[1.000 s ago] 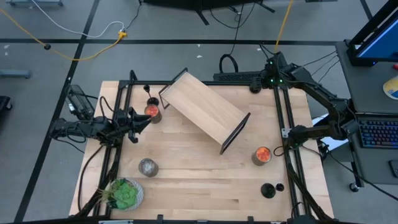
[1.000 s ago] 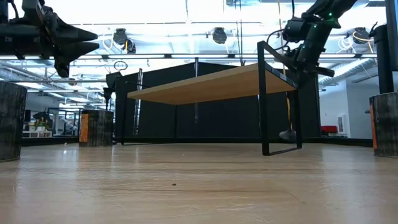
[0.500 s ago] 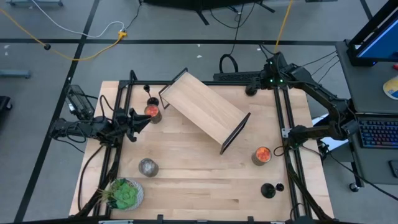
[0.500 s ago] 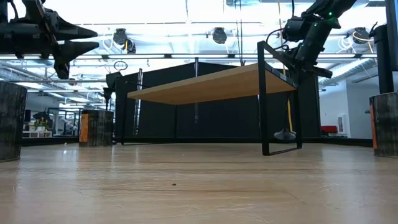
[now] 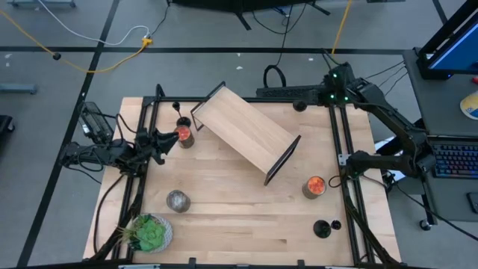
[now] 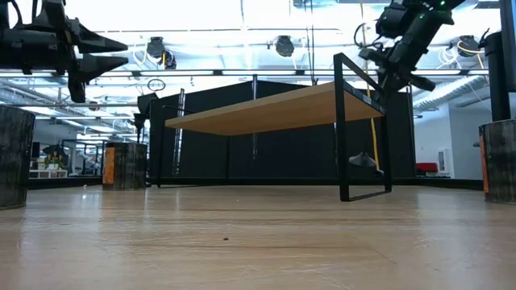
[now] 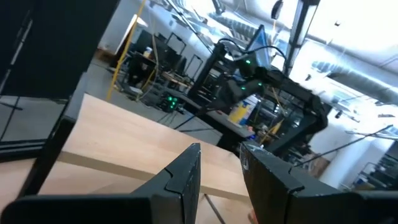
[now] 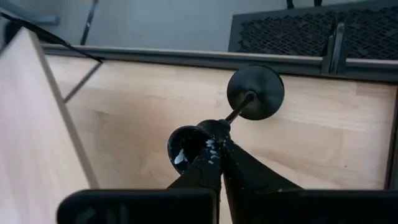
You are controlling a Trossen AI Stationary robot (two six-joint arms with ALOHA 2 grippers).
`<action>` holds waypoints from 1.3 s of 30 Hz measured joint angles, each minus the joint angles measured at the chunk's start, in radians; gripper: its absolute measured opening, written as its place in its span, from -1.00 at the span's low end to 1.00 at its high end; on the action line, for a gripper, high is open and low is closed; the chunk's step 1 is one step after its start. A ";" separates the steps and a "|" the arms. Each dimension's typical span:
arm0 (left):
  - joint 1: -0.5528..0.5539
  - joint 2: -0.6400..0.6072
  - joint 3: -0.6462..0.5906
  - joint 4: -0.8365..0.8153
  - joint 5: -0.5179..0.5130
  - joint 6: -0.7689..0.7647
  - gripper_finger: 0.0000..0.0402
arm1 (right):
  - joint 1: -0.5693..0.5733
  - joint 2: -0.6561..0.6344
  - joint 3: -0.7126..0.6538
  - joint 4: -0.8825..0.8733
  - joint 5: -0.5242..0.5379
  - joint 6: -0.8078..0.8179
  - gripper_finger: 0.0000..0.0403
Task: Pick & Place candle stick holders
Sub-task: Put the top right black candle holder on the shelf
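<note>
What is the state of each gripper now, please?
Left gripper: open, holding nothing.
Right gripper: closed on a candle stick holder, lifted off the table.

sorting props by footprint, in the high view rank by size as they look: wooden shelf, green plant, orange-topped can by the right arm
1. wooden shelf, by far the largest
2. green plant
3. orange-topped can, smallest

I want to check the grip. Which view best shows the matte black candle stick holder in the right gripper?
The right wrist view: right gripper pinches matte black candle stick holder by its top. High view shows a dot; low view, its base.
</note>
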 joint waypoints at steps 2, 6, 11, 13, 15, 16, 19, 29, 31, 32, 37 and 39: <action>0.000 0.000 0.000 -0.002 -0.009 0.000 -0.40 | 0.000 -0.024 0.000 0.013 0.000 0.012 -1.00; 0.000 0.000 0.000 -0.001 -0.026 0.006 -0.40 | 0.002 -0.075 0.000 0.059 -0.021 0.036 -1.00; 0.000 0.000 0.000 0.000 -0.070 0.082 -0.40 | 0.002 -0.126 0.001 0.136 -0.091 0.070 -1.00; 0.000 0.000 0.000 0.001 -0.080 0.107 -0.40 | 0.002 -0.140 0.001 0.167 -0.121 0.081 -1.00; 0.000 0.000 0.000 0.002 -0.080 0.129 -0.40 | 0.002 -0.151 0.001 0.197 -0.151 0.095 -1.00; 0.000 0.000 0.000 0.003 -0.080 0.135 -0.40 | 0.002 -0.154 0.001 0.215 -0.167 0.103 -1.00; 0.000 0.000 0.000 0.029 -0.079 0.167 -0.40 | 0.002 -0.157 0.001 0.281 -0.235 0.126 -1.00; 0.000 0.045 0.000 0.237 -0.070 0.298 -0.40 | 0.075 -0.125 0.001 0.495 -0.400 0.215 -1.00; 0.000 0.089 0.000 0.297 -0.068 0.320 -0.40 | 0.107 -0.110 0.001 0.521 -0.417 0.233 -1.00; 0.000 0.116 0.000 0.329 -0.068 0.331 -0.40 | 0.124 -0.101 0.001 0.534 -0.419 0.238 -1.00; 0.000 0.280 0.067 0.387 -0.047 0.374 -0.40 | 0.206 -0.057 0.001 0.595 -0.420 0.273 -1.00; 0.000 0.360 0.121 0.390 -0.031 0.401 -0.40 | 0.236 -0.036 0.001 0.621 -0.437 0.287 -1.00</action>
